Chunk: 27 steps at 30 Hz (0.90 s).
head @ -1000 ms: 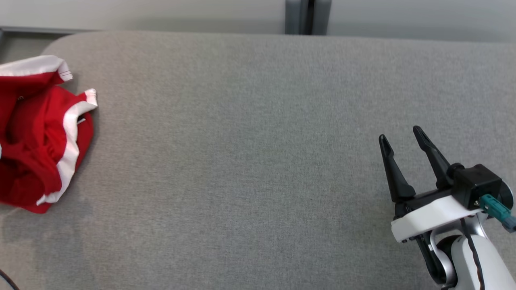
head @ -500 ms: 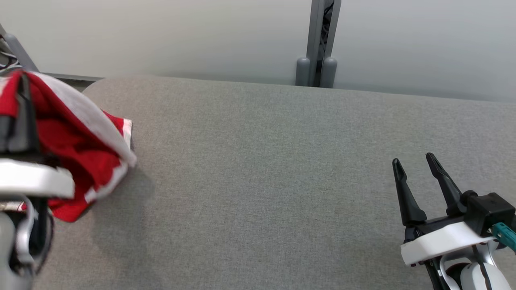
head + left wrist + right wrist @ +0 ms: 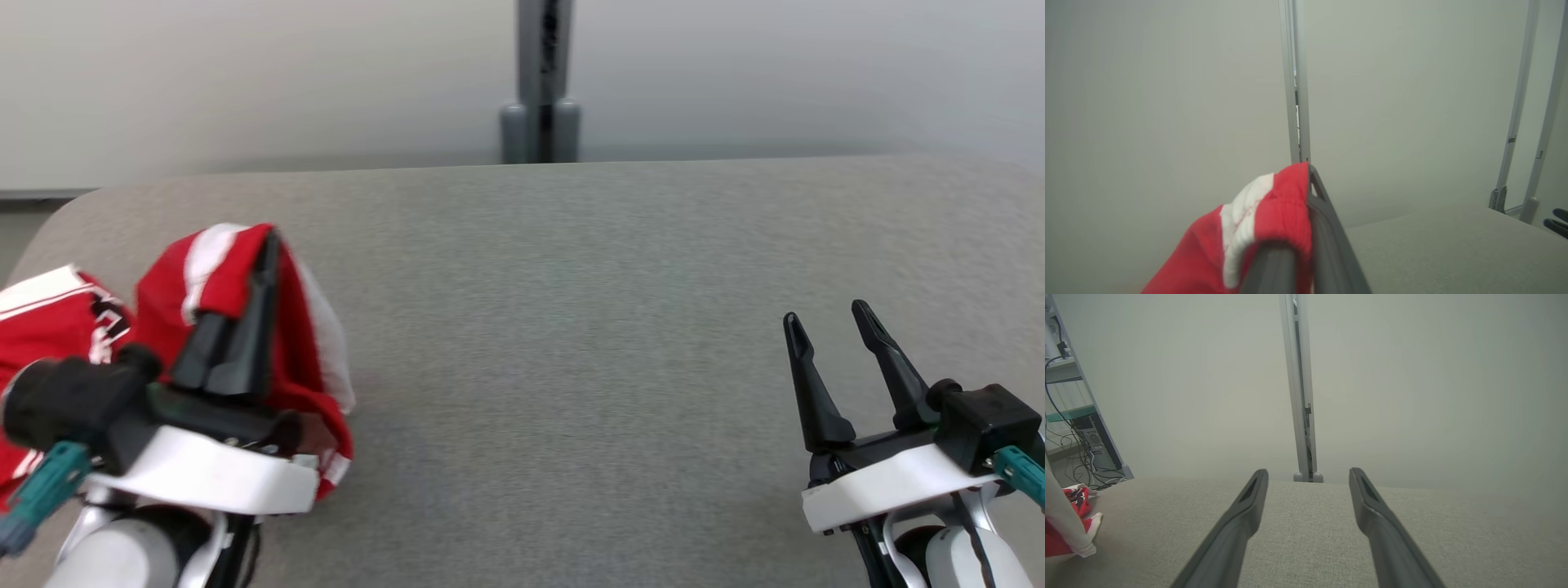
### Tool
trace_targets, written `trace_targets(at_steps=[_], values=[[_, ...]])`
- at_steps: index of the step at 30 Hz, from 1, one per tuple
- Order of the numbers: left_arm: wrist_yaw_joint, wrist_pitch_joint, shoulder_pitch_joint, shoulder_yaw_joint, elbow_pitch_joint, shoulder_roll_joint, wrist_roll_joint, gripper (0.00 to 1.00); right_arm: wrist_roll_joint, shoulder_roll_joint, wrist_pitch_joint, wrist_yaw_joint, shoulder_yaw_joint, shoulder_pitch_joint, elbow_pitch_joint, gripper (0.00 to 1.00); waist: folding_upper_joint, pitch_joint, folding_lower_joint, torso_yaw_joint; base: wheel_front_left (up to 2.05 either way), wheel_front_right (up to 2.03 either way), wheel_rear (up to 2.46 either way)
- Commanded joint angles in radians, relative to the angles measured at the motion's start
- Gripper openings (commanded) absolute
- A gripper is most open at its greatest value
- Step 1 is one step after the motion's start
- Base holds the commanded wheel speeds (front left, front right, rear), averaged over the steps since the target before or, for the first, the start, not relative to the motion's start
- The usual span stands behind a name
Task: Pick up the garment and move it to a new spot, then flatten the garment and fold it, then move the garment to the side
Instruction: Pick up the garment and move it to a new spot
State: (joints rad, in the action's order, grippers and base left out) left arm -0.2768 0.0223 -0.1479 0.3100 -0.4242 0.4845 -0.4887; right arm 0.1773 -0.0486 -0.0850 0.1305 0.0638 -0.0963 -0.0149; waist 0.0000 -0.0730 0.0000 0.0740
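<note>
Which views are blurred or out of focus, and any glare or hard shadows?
Head view: red and white garment and left gripper smeared, grey woven fabric surface soft, right gripper fairly crisp; faint diffuse shadow beside the garment. Left wrist view: close fingers and garment out of focus, pale wall hazy. Right wrist view: dark fingers sharp enough, corners dim, light flat. No glare seen.

garment (image 3: pixel 163 294): red, white bands | table (image 3: pixel 571 327): grey, fine weave | right gripper (image 3: pixel 826 314): black | wall (image 3: pixel 245 82): pale grey

Red garment (image 3: pixel 159 298) with white trim hangs bunched at eight o'clock, a fold pinched in the left gripper (image 3: pixel 265 245), the rest crumpled toward nine o'clock.
</note>
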Motion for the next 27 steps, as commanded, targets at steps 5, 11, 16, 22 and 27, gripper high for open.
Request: trace_targets(at_steps=[5, 11, 16, 22, 27], values=[[0.073, 0.013, -0.127, 0.1, 0.05, -0.059, 0.003, 0.0, 0.014, -0.005, -0.01, 0.0, 0.0, -0.019, 0.01, 1.0, 0.0, -0.016, 0.0, -0.166, 0.0, 0.0, 0.0], [0.158, 0.013, -0.266, 0.221, 0.125, -0.154, 0.012, 0.0, 0.027, -0.005, -0.019, 0.0, -0.004, -0.012, 0.02, 1.0, 0.0, -0.032, 0.0, -0.301, 0.0, 0.0, 0.0], [0.219, 0.02, -0.353, 0.308, 0.216, -0.227, 0.013, 0.0, 0.043, -0.004, -0.027, 0.0, -0.019, -0.002, 0.023, 1.0, 0.0, -0.064, 0.0, -0.355, 0.0, 0.0, 0.0], [0.257, 0.042, -0.329, 0.359, 0.334, -0.227, -0.008, 0.0, 0.064, -0.004, -0.042, 0.0, -0.025, -0.006, 0.028, 1.0, 0.0, -0.113, 0.0, -0.342, 0.0, 0.0, 0.0], [0.264, 0.045, -0.268, 0.36, 0.387, -0.176, -0.022, 0.0, 0.07, -0.004, -0.052, 0.0, -0.023, -0.024, 0.033, 1.0, 0.0, -0.138, 0.0, -0.282, 0.0, 0.0, 0.0]])
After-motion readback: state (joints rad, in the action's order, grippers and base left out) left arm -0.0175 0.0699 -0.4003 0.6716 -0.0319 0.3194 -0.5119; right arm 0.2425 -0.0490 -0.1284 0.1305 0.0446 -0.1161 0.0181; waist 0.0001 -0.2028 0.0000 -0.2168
